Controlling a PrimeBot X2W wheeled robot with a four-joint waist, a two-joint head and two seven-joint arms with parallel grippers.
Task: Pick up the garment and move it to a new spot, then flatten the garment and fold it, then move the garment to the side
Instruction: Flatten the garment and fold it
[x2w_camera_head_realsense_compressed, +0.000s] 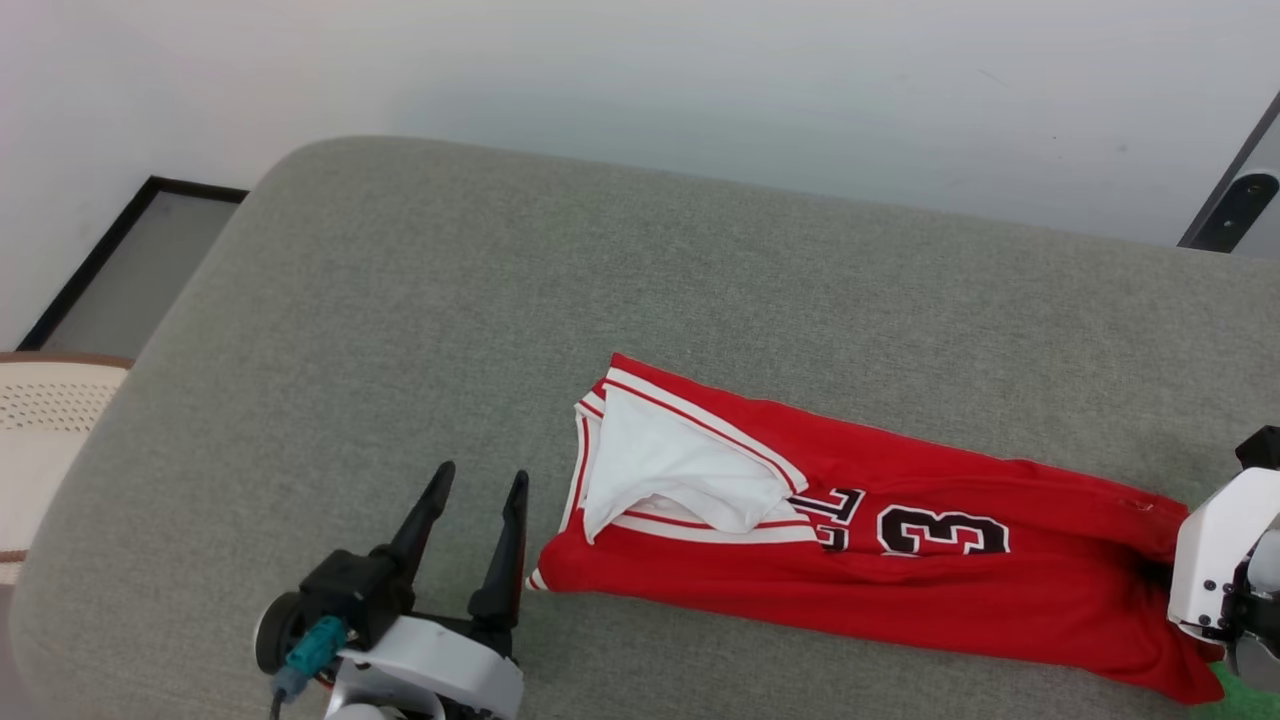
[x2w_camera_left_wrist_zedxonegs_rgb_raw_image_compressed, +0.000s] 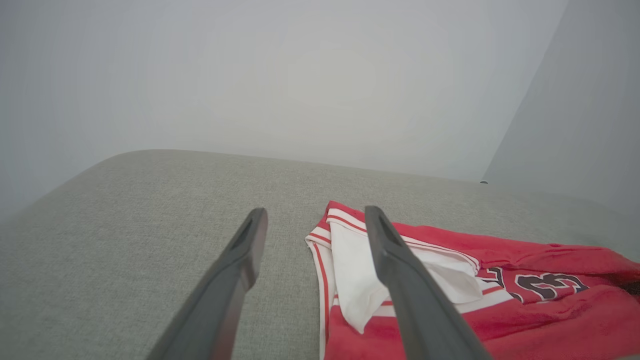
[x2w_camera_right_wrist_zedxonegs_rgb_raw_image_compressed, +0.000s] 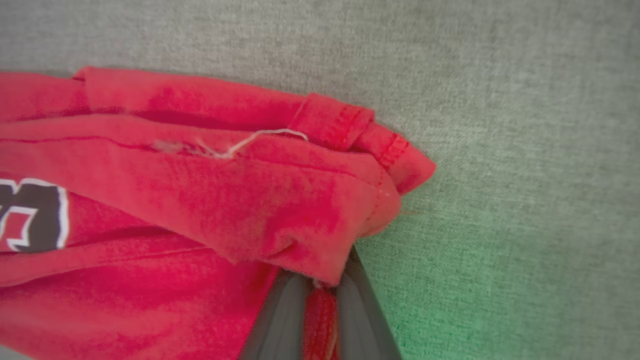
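Note:
The garment (x2w_camera_head_realsense_compressed: 900, 600), a red jersey with black white-edged lettering and "3", lies folded into a long strip across the grey cushion (x2w_camera_head_realsense_compressed: 400, 300), a white sleeve turned over its left end. My left gripper (x2w_camera_head_realsense_compressed: 482, 478) stands open just left of that collar end, nothing between its fingers; in the left wrist view the left gripper (x2w_camera_left_wrist_zedxonegs_rgb_raw_image_compressed: 315, 212) has its right finger over the garment (x2w_camera_left_wrist_zedxonegs_rgb_raw_image_compressed: 525, 320). At the far right, my right gripper (x2w_camera_head_realsense_compressed: 1165, 570) is shut on the hem end. The right wrist view shows red cloth of the garment (x2w_camera_right_wrist_zedxonegs_rgb_raw_image_compressed: 200, 200) pinched in the right gripper (x2w_camera_right_wrist_zedxonegs_rgb_raw_image_compressed: 320, 300).
The cushion's rounded edge falls away at the left, beside a cream perforated object (x2w_camera_head_realsense_compressed: 50, 420) and a dark-framed panel (x2w_camera_head_realsense_compressed: 120, 260). A pale wall stands behind. A dark device (x2w_camera_head_realsense_compressed: 1240, 200) sits at the upper right; a green patch (x2w_camera_head_realsense_compressed: 1240, 700) shows at the lower right.

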